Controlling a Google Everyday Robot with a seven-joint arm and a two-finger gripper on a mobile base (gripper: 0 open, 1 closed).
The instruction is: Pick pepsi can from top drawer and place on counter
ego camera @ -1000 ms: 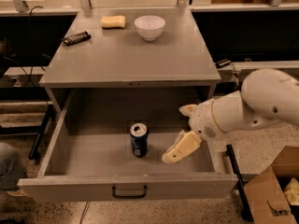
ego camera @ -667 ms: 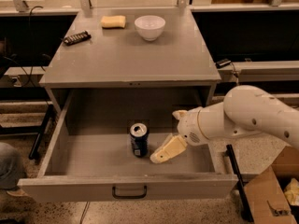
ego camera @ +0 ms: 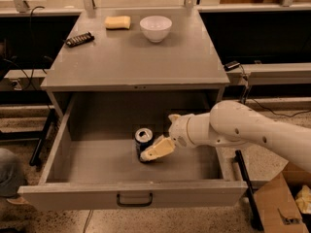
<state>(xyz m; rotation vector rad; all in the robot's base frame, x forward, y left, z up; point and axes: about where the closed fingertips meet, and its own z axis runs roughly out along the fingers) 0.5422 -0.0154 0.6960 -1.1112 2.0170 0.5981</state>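
Observation:
The pepsi can (ego camera: 142, 135) stands upright on the floor of the open top drawer (ego camera: 73, 196), near its middle. It is dark blue with a silver top. My gripper (ego camera: 159, 136) comes in from the right on a white arm and is inside the drawer, right beside the can. It is open. One pale fingertip (ego camera: 156, 150) lies across the front of the can's lower right side; the other (ego camera: 173, 117) is behind and to the right. The grey counter (ego camera: 136, 62) is above the drawer.
On the counter's far part stand a white bowl (ego camera: 155, 27), a yellow sponge (ego camera: 118, 22) and a dark bar-shaped object (ego camera: 79, 39). A cardboard box (ego camera: 277, 208) is on the floor at the lower right. The drawer's handle (ego camera: 134, 199) faces the camera.
My gripper has moved left across the drawer, from well right of the can to right against it. The can has not moved.

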